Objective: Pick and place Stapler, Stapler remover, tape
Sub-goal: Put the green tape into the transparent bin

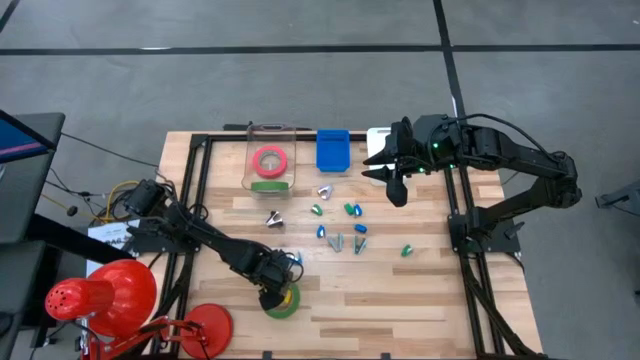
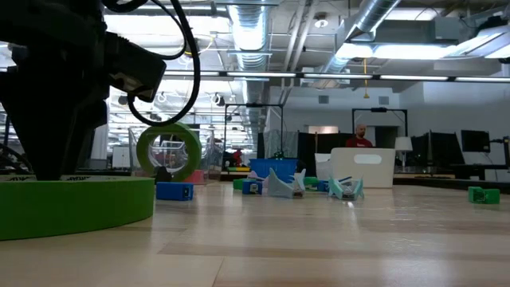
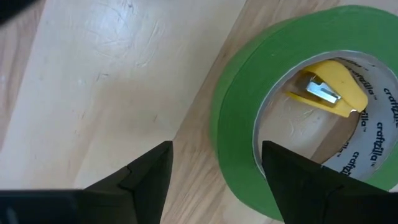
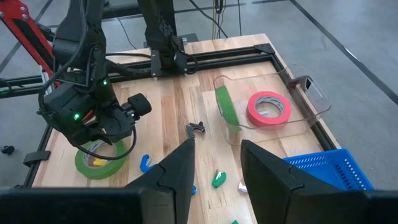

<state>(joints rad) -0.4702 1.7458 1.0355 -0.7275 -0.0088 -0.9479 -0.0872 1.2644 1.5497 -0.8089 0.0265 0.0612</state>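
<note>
Jaws of the left gripper (image 3: 214,180) stand apart astride the wall of a green tape roll (image 1: 282,302), 1 finger outside and 1 over its core, not yet pinching; a small yellow item (image 3: 328,88) lies inside. That roll lies flat near the counter's (image 1: 400,300) front edge. The right gripper (image 1: 397,187) waits partly spread, empty, beside the blue bin (image 1: 333,150). A clear container (image 1: 270,158) already holds 2 rolls, likely the drop-off.

I note grey floor (image 1: 300,25) crossed by dark lines, ceiling ducts (image 2: 374,16), lit strip lights (image 2: 478,79).
</note>
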